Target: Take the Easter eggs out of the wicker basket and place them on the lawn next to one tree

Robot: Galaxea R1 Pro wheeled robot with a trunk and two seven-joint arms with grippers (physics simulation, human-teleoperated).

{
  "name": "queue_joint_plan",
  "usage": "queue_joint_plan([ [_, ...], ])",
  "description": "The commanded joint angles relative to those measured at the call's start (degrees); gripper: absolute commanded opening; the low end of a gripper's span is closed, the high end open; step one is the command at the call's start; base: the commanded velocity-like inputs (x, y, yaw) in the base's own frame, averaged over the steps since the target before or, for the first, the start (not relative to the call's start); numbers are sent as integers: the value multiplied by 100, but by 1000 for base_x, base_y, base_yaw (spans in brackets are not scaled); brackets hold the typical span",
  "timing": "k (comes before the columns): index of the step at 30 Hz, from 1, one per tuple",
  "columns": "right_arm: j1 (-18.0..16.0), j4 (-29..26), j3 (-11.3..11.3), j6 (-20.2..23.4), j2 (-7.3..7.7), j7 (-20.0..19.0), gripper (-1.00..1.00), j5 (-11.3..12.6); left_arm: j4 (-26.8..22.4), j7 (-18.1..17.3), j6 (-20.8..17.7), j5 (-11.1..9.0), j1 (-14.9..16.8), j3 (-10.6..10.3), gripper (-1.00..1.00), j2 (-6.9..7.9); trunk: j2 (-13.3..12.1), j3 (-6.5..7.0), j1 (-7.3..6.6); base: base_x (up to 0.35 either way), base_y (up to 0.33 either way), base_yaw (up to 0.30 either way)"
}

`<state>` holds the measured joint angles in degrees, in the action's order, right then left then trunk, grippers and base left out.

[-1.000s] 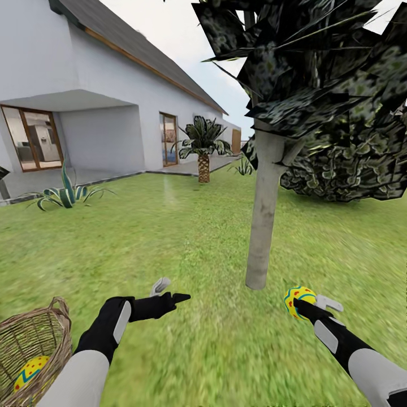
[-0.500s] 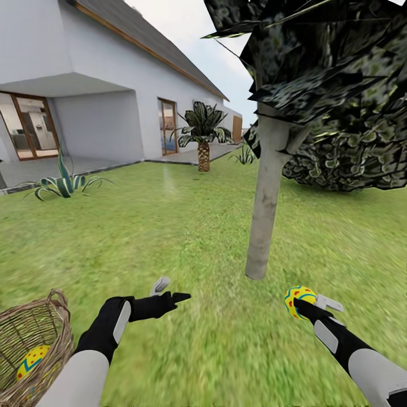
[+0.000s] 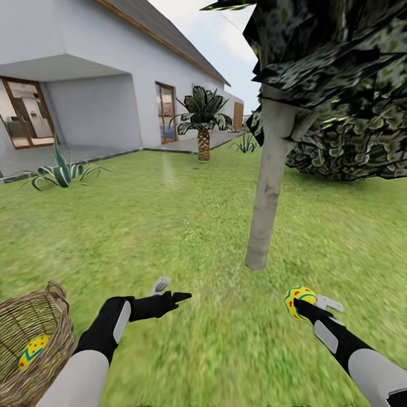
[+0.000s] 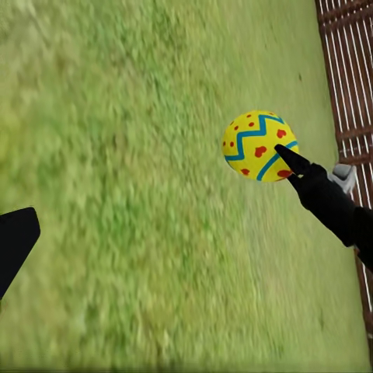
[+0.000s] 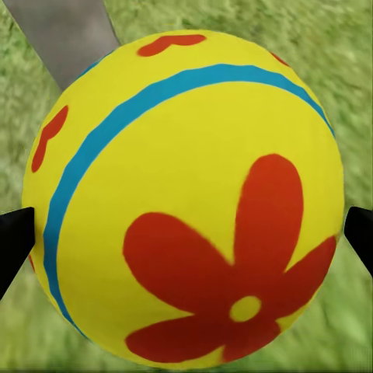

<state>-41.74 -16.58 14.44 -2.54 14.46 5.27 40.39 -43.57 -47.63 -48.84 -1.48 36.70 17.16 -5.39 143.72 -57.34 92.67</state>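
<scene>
**Head view first: one egg carried to the tree, one left in the basket**

Head view: the right claw [image 3: 302, 302] was clenched on an Easter egg [image 3: 298, 300], held clear of the lawn [image 3: 186, 226] a little short of the foot of the tree [image 3: 265, 192]. That hold looked like a carry, so the egg could be set down beside the pale trunk. The left claw [image 3: 169, 291] hung released and empty over the grass, its fingers spread. The wicker basket [image 3: 34, 345] stood at the robot's left, cut off by the picture's edge, with a second egg [image 3: 33, 351] inside it. Whether a third egg lay deeper in the basket could not be made out. None showed on the grass by the trunk. The tree's crown ran out of the picture.

Left wrist view: the carried egg [image 4: 260, 145] showed across the grass, pinched at the tips of the right claw [image 4: 289, 166]. One dark finger of the left claw [image 4: 14, 247] sat at the edge, blurred grass beneath.

Right wrist view: the egg [image 5: 186, 202] sat close between two dark fingertips [image 5: 14, 241], hiding most of the ground ahead; a grey strip of trunk [image 5: 66, 31] stood behind it
</scene>
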Motion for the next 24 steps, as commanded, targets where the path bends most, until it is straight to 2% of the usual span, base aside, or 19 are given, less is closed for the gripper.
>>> queue_joint_plan([
  [1,-2,-3,48,-20,4,26,-100,56,-2,-8,-54,-18,4,24,100,-6,4,-28,1,0,0,0],
  [3,-3,-3,44,-26,4,27,-100,56,-2,-9,-55,-18,4,24,100,-6,7,-73,6,0,0,0],
  [10,-2,6,41,-27,4,27,-100,56,-3,-9,-51,-11,4,32,100,-7,7,-73,6,2,-10,0],
  [14,-4,6,41,-27,4,27,-100,56,-7,-8,-65,-7,4,22,100,2,7,-73,6,74,-226,0],
  [18,-3,6,41,-27,4,27,-100,56,-5,-4,-57,-5,4,24,100,-1,7,-73,6,166,-206,0],
  [24,-7,6,46,-27,4,27,-100,56,-6,-1,-47,-9,4,30,100,-5,7,-73,6,245,-63,0],
])
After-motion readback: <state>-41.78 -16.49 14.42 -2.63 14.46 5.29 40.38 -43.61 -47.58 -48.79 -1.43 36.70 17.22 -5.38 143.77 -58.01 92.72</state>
